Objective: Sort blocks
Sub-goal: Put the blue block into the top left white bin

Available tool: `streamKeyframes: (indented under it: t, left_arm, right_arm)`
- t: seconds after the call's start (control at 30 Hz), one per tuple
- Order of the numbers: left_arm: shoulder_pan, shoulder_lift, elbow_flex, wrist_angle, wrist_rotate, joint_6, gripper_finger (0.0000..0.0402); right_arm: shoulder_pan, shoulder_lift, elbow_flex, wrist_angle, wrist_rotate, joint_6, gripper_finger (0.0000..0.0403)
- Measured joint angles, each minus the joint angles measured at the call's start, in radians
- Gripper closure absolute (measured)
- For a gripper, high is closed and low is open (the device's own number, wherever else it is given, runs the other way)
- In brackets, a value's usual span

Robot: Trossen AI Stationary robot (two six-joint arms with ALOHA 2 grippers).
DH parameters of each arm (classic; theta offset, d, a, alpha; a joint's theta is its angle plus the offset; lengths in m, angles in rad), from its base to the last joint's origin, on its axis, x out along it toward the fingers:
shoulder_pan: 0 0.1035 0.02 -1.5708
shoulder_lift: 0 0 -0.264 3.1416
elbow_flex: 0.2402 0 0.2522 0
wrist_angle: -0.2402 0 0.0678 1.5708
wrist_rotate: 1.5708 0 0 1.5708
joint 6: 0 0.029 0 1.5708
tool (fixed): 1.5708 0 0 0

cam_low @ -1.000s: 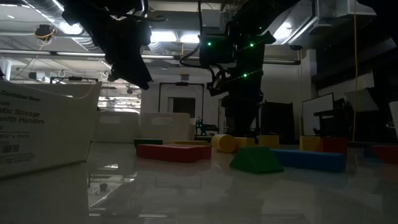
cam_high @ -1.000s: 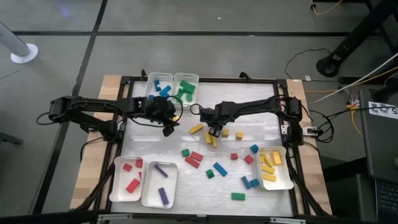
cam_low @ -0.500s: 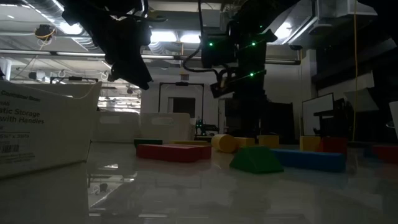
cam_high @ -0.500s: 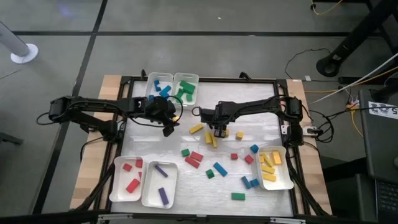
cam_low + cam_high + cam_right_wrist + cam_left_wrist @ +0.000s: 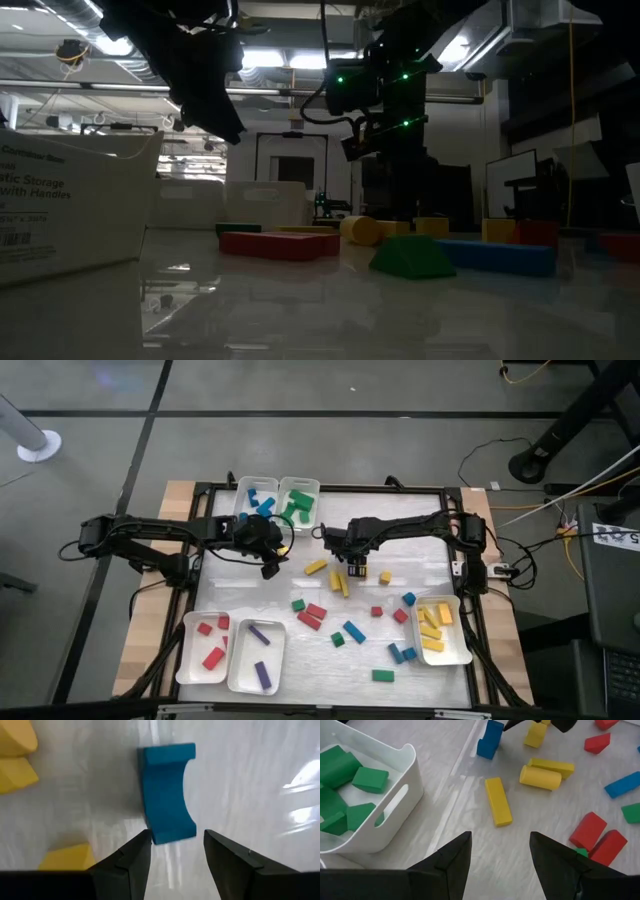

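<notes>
Many small coloured blocks lie scattered on the white table top (image 5: 300, 585). My right gripper (image 5: 357, 569) is open and hovers over a blue arch block (image 5: 167, 795) that lies flat on the table. Its fingers stand on either side of the arch's nearer end without touching it. The arch also shows in the left wrist view (image 5: 490, 740). My left gripper (image 5: 269, 568) is open and empty, above the table beside the green tray (image 5: 395, 795). A yellow bar (image 5: 498, 801) and a yellow cylinder (image 5: 540, 777) lie ahead of it.
White trays hold sorted blocks: blue (image 5: 241, 507) and green (image 5: 300, 484) at the far edge, red (image 5: 190, 650) and purple (image 5: 240, 665) at the near left, yellow (image 5: 455, 645) at the near right. Loose red, green, blue and yellow blocks lie across the middle and near right.
My right gripper has moved a little toward the table's right edge and the far edge, staying open. My left gripper has kept still.
</notes>
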Motion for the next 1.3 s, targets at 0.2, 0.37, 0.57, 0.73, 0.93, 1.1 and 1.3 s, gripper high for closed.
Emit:
streamKeyframes:
  t: [0.2, 0.37, 0.57, 0.73, 0.93, 1.1, 1.3]
  left_arm:
    - [0.0, 0.0, 0.0, 0.0, 0.0, 0.002, 0.0212]
    - [0.0, 0.0, -0.021, 0.031, 0.001, 0.002, 0.0212]
    - [0.0, 0.0, -0.082, 0.066, 0.001, -0.012, 0.0212]
    - [0.0, 0.001, -0.118, 0.084, 0.002, -0.039, 0.0212]
    - [0.0, 0.001, -0.122, 0.098, 0.002, -0.15, 0.0212]
    - [0.0, 0.001, -0.122, 0.178, 0.002, -0.235, 0.0212]
    - [0.0, 0.001, -0.122, 0.283, 0.002, -0.257, 0.0212]
  right_arm:
    - [-0.035, 0.019, 0.0, 0.028, -0.078, -0.012, 0.0221]
    - [-0.042, 0.031, 0.001, 0.044, -0.092, -0.032, 0.0221]
    - [-0.04, 0.056, 0.0, 0.045, -0.108, -0.034, 0.0221]
    - [-0.04, 0.056, 0.0, 0.046, -0.111, -0.026, 0.0225]
    - [-0.039, 0.056, 0.001, 0.052, -0.115, 0.005, 0.0272]
    - [-0.018, 0.055, 0.009, 0.076, -0.099, 0.023, 0.0272]
    - [0.046, 0.055, 0.104, 0.074, -0.028, 0.016, 0.027]
